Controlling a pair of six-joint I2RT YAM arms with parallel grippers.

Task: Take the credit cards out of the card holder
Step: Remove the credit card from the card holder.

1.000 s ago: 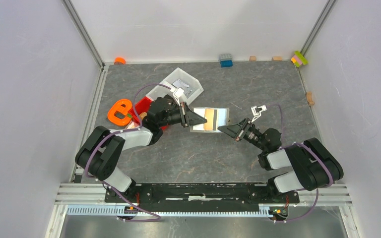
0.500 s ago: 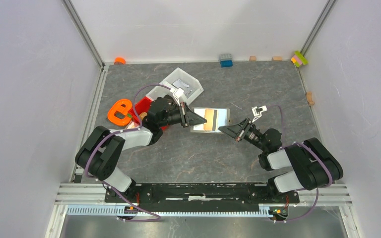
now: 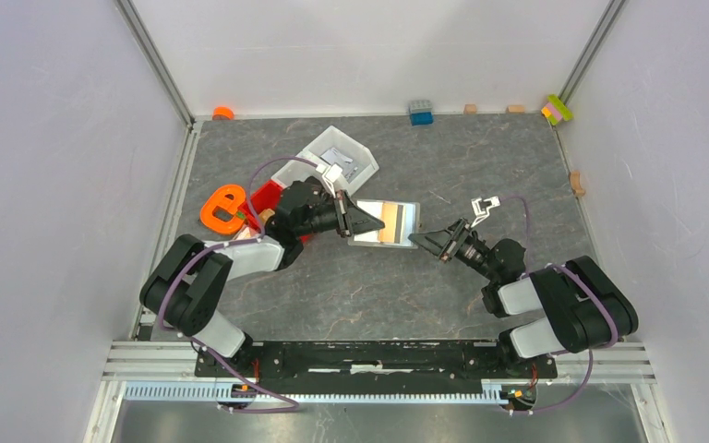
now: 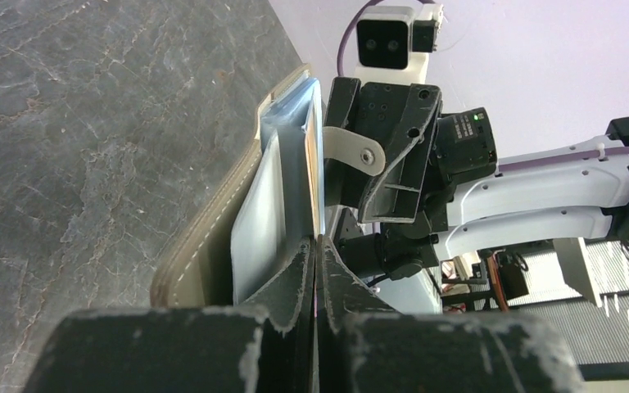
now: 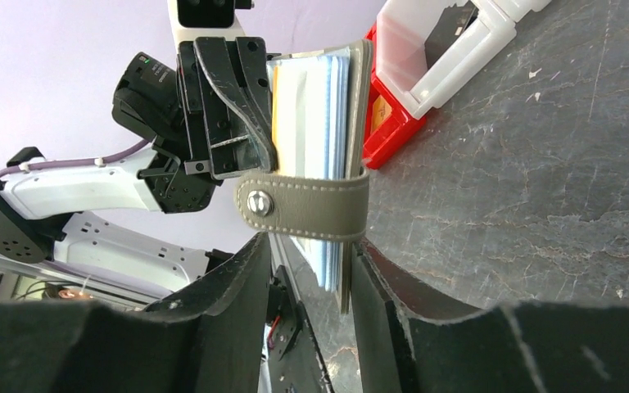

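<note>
Top external: red bin (image 3: 268,197) behind left fingers (image 3: 362,221) pinching card holder (image 3: 386,224)

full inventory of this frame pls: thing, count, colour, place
card holder: 1, taupe, table centre, between both grippers, strap with snap hanging off its edge
credit cards: several, exact count unclear, pale blue and whitish, one orange edge, in the holder
white bin: 1, white, behind left arm, dark item inside
red bin: 1, red, beside white bin, partly hidden by left arm
orange clamp-like tool: 1, orange, left of red bin
blue block: 1, far edge
small blocks: several, tan and multicolour, far edge and right edge
left gripper: shut on the holder's left end
right gripper: around the holder's right end, jaws apart
</note>
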